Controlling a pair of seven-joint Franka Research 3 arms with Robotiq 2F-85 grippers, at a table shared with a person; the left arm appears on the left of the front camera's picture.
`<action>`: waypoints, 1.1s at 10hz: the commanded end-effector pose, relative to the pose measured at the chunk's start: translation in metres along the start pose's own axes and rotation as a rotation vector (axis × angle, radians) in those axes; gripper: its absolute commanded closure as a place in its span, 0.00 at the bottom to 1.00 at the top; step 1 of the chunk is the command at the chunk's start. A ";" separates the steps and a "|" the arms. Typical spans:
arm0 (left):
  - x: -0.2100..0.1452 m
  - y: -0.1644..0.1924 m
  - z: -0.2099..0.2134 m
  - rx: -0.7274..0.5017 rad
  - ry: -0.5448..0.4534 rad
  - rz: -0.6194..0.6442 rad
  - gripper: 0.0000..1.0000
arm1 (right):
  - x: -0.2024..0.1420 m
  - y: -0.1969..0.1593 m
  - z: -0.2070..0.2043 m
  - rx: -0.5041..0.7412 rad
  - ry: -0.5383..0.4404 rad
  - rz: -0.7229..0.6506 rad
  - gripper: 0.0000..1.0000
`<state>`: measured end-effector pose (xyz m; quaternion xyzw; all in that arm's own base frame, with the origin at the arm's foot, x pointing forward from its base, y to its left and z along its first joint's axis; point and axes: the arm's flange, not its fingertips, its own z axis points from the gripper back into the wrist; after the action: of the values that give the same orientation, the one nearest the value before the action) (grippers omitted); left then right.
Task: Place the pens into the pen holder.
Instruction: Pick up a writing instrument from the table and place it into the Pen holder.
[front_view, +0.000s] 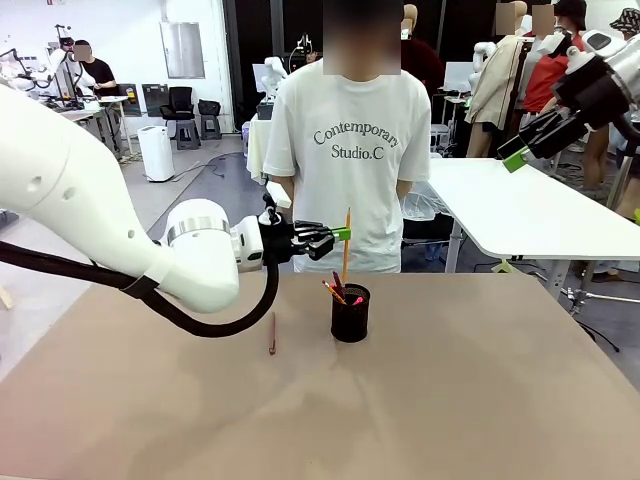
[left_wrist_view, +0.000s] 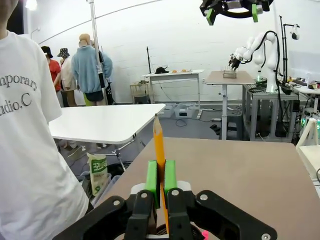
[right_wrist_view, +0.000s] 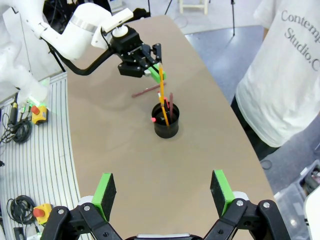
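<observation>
Left arm reached in from the left edge of the front view, its left gripper (front_view: 342, 234) just left of centre frame, the jaws pressed together on the yellow-orange pen (front_view: 346, 245). Pen stood near upright, pinched at about mid-length, the top end well above the fingers. Its lower end hung right at the rim of the pen holder (front_view: 350, 313); could not tell whether the tip was inside the mesh. The left wrist view confirmed the pinch: both green pads (left_wrist_view: 151, 176) flat against the pen (left_wrist_view: 159, 145), no gap to either side. The holder sat on the brown table (front_view: 480, 400) at centre frame, upright, with other pens (front_view: 335, 291) leaning in it, reddish and pink ends showing above the rim. One dark red-brown pen (front_view: 272, 333) lay flat on the table left of the holder, apart from it, under the left arm's wrist. Right gripper (front_view: 515, 156) was up in the upper right of the front view, high off the table, jaws spread wide and nothing between them; its own wrist view showed the pads (right_wrist_view: 105, 193) far apart at the bottom edge, with the holder (right_wrist_view: 166, 123) and the left gripper (right_wrist_view: 157, 75) farther up the frame. A person (front_view: 350, 150) in a white printed T-shirt stood at the far edge, directly behind the holder.
</observation>
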<state>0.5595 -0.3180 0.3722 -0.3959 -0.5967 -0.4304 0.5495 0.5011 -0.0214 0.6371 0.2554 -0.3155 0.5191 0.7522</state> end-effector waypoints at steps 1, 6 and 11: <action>-0.010 0.006 -0.011 -0.041 -0.025 -0.009 1.00 | 0.000 0.002 0.001 0.001 0.000 0.000 0.00; -0.033 0.014 -0.028 -0.089 -0.049 0.017 0.75 | 0.000 0.002 0.001 0.001 0.000 0.000 0.00; -0.028 0.014 -0.025 -0.094 -0.047 -0.002 0.00 | 0.000 0.002 0.001 0.001 0.000 0.000 0.00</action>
<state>0.5837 -0.3387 0.3428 -0.4275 -0.5908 -0.4438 0.5207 0.5011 -0.0214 0.6372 0.2554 -0.3155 0.5191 0.7522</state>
